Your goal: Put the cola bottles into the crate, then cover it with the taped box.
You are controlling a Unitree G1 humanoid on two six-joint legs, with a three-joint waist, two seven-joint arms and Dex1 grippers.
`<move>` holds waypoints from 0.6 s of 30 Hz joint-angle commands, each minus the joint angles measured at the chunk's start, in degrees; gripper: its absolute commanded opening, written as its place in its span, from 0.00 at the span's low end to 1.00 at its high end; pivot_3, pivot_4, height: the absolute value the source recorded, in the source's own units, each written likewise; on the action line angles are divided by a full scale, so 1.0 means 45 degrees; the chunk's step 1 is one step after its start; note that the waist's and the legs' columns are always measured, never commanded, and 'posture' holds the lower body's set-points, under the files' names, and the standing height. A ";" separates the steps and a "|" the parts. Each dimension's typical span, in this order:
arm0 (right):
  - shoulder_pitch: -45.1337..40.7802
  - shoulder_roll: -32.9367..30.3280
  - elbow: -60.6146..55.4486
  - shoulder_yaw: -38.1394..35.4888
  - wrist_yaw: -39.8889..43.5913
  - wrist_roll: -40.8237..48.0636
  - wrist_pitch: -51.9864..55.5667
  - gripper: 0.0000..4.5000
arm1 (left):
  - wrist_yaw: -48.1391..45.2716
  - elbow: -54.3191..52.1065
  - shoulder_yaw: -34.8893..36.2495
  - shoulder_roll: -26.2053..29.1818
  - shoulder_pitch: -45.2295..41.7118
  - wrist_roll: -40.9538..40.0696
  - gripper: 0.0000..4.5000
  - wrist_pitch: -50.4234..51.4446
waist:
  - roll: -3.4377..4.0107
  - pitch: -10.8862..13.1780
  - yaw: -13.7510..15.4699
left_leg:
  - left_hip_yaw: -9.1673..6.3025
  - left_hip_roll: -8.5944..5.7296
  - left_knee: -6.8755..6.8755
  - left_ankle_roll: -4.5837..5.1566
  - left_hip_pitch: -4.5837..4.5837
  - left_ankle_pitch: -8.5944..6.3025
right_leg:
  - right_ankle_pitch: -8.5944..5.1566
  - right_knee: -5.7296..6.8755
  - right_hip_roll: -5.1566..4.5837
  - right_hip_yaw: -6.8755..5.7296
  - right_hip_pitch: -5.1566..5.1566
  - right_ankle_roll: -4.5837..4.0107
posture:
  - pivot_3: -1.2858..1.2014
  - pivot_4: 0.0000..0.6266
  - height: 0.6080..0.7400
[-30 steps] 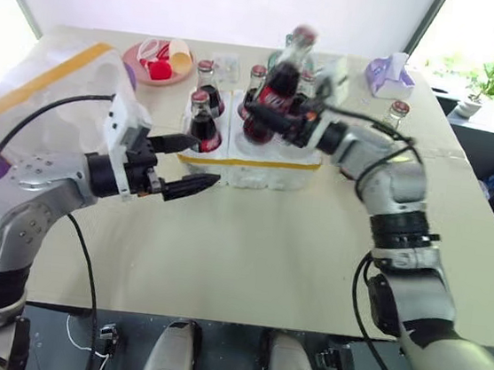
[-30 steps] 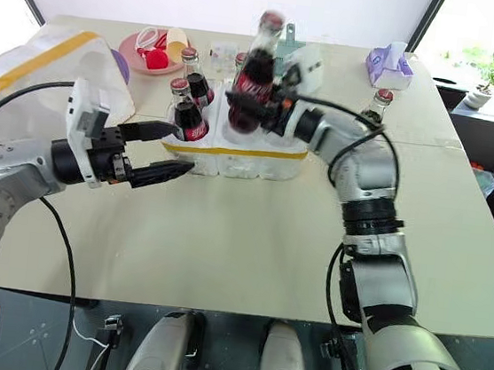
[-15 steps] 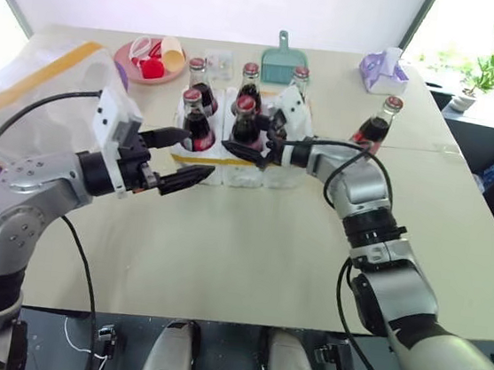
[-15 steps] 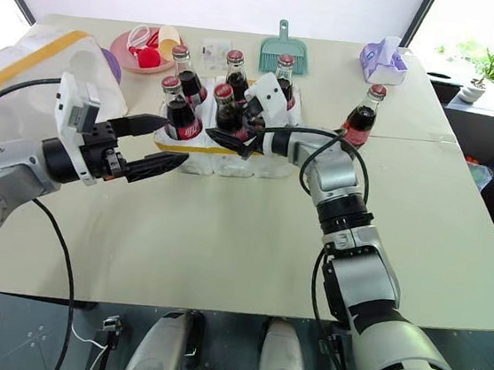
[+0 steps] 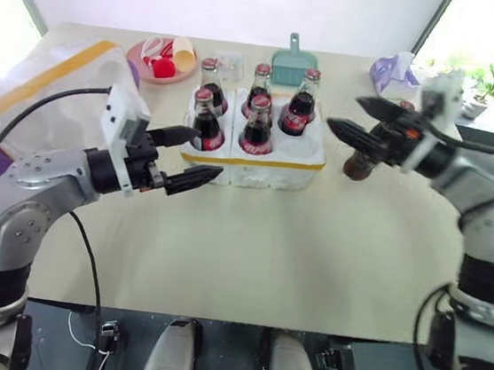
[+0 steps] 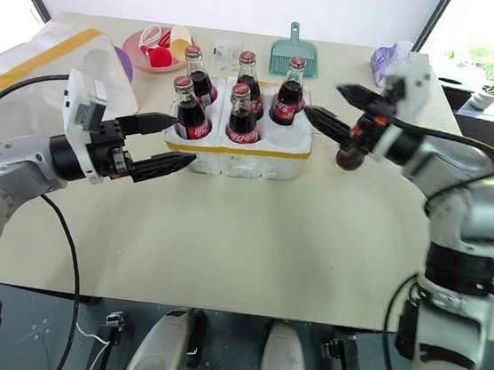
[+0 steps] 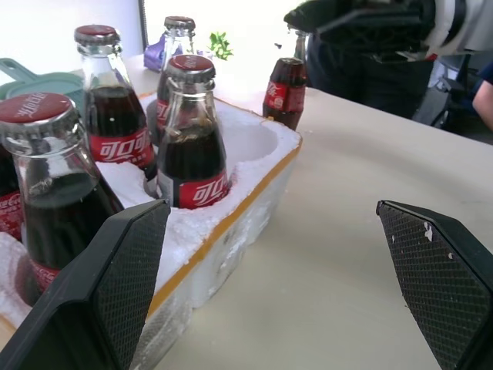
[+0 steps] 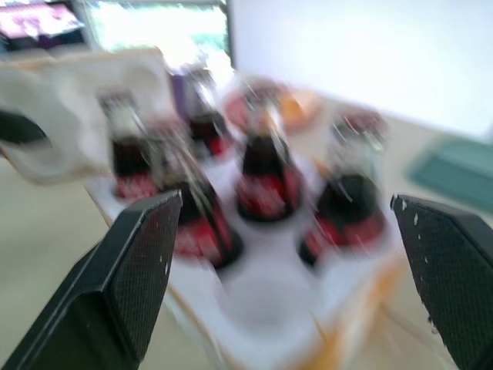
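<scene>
The crate (image 5: 258, 167), a low white foam block with a yellow band, sits mid-table. It holds several cola bottles, three in the back wells (image 5: 260, 81) and two in front (image 5: 255, 125). Its front right well (image 5: 302, 143) is empty. One more cola bottle (image 6: 350, 157) stands on the table right of the crate. My right gripper (image 6: 326, 101) is open and hangs in front of that bottle's upper part, hiding it. My left gripper (image 5: 204, 153) is open at the crate's front left corner, holding nothing. The taped box (image 5: 51, 84) lies at the far left.
At the back of the table stand a pink plate (image 5: 145, 59) of small cups, a teal dustpan (image 5: 288, 63) and a purple tissue pack (image 5: 392, 69). The table's right edge runs close behind my right arm.
My right gripper set its bottle into the crate's front middle well, opened, and swung right to the loose bottle. My left arm stayed where it was.
</scene>
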 commanded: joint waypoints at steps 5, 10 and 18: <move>0.0876 -0.0369 0.0106 -0.1208 -0.1564 -0.0403 -0.0526 0.99 | -0.0366 0.0332 -0.0324 -0.0072 -0.0689 0.0107 1.00 -0.0328 | 0.0002 -0.0001 -0.0125 | 0.0001 0.0002 0.0003 0.0001 0.0005 0.0000 | 0.0001 0.0003 0.0003 0.0002 -0.0001 -0.0001 | 0.52 0.24 0.97; 0.0600 0.0018 0.1708 -0.0768 -0.2354 -0.1085 -0.1619 0.99 | -0.0460 0.0349 -0.0353 -0.0103 -0.0930 0.0167 1.00 -0.0272 | 0.0001 -0.0001 -0.0082 | 0.0001 -0.0001 0.0005 0.0001 0.0001 0.0001 | 0.0001 0.0001 0.0002 0.0003 0.0000 -0.0001 | 0.52 0.24 0.97; -0.0037 0.0761 0.4535 0.0285 -0.2259 -0.1998 -0.3762 0.99 | -0.0408 0.0105 -0.0173 0.0043 -0.0746 0.0171 1.00 -0.0225 | 0.0001 -0.0001 -0.0088 | 0.0001 0.0000 0.0007 0.0001 0.0002 0.0001 | 0.0001 0.0000 0.0002 0.0003 0.0002 0.0000 | 0.52 0.24 0.97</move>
